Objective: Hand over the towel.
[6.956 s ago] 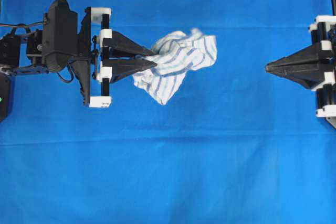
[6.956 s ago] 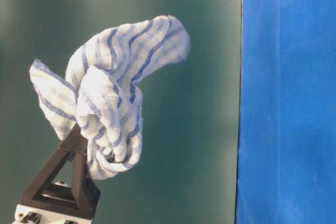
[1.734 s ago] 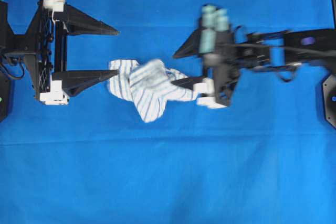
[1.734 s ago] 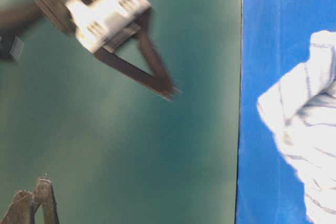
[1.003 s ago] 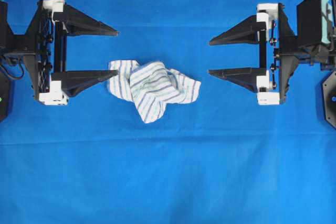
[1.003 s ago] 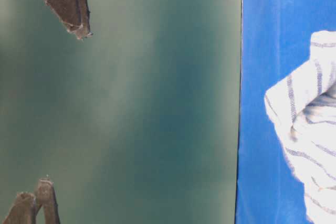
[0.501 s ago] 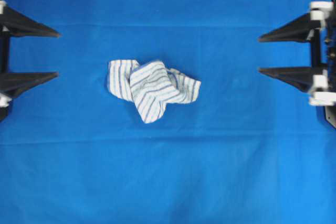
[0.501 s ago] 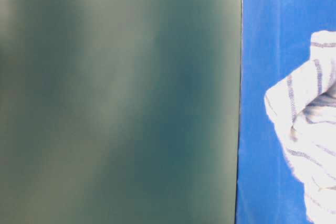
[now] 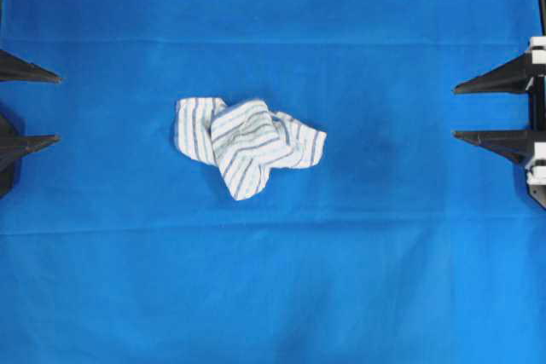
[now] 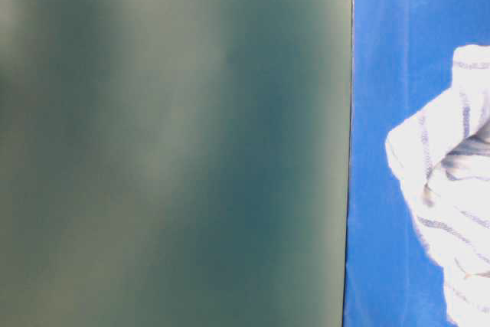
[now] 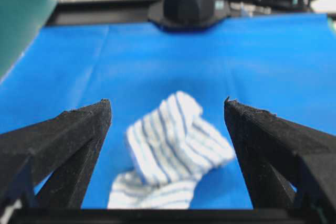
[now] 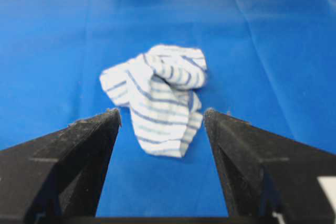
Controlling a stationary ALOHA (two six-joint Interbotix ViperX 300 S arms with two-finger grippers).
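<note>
A blue cloth (image 9: 341, 279) covers the table; a green wall (image 10: 168, 143) stands behind.

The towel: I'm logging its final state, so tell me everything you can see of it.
The towel is a small white cloth with thin blue and grey stripes, soft-looking and crumpled into a loose folded bundle. It lies on the blue cloth, a little left of centre in the overhead view. Nothing else touches it: the left gripper and right gripper stand open and well apart from it.

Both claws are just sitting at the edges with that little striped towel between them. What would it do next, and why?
Probably both claws stay clear of the towel. The towel lies crumpled on the blue cloth, touched by neither claw, and both the left and right claw are open and far from it, having just backed away.
</note>
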